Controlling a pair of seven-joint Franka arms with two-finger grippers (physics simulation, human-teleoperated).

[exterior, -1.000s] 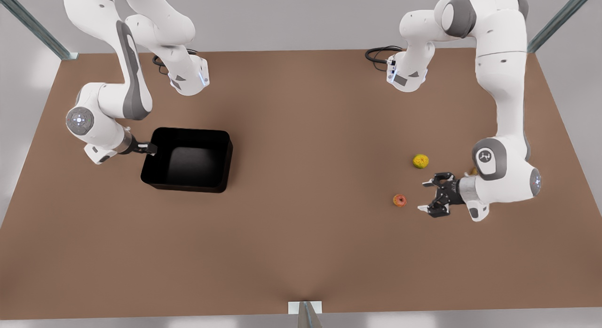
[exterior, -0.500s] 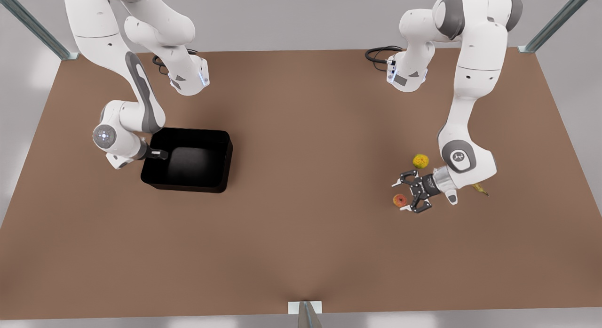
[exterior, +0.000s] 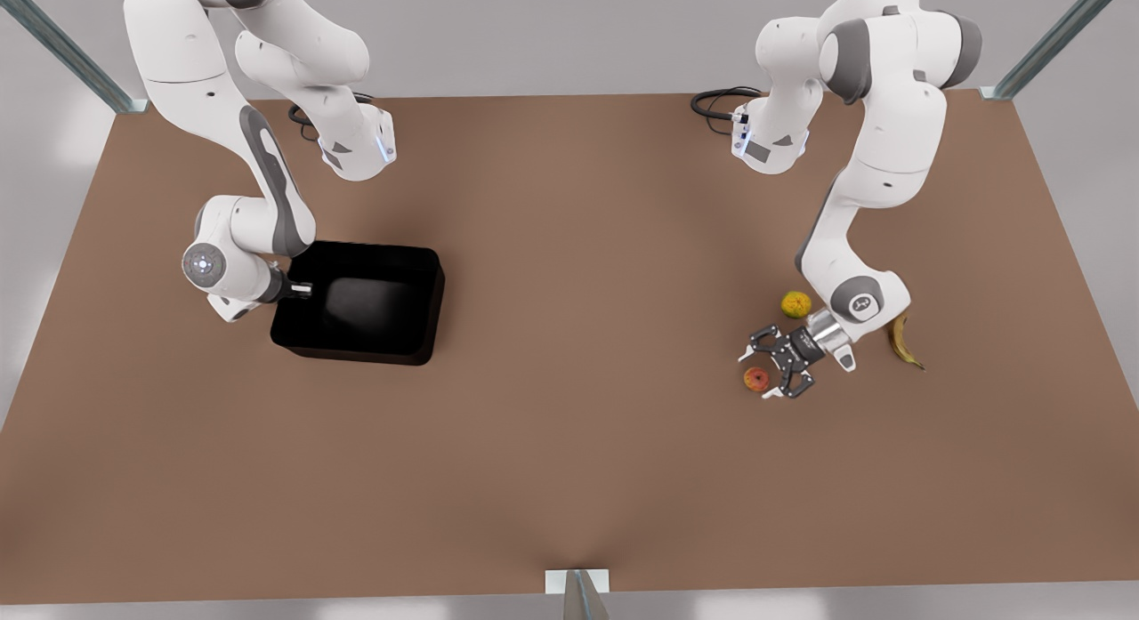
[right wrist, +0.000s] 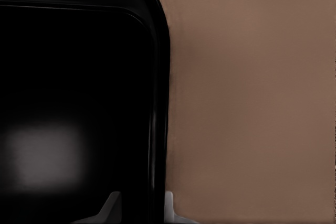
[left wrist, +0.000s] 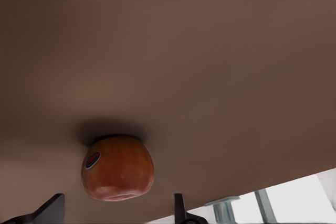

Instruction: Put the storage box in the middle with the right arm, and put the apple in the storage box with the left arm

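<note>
Box (exterior: pixel 356 301) wall is sitting between the right gripper (exterior: pixel 301 290) jaws, clamped for dragging. Left gripper (exterior: pixel 772 364) is straddling the apple (exterior: pixel 755 379), jaws apart for pickup.

Both arms are glossy white with rounded shells and grey bands at the joints; a round grey cap with a small pale emblem marks each wrist. Black cables loop at the two bases. The left pincer (exterior: pixel 771 372) is a dark, splayed open linkage with white tips. The right pincer (exterior: pixel 305 290) is slim, black and straight, also white-tipped.
</note>
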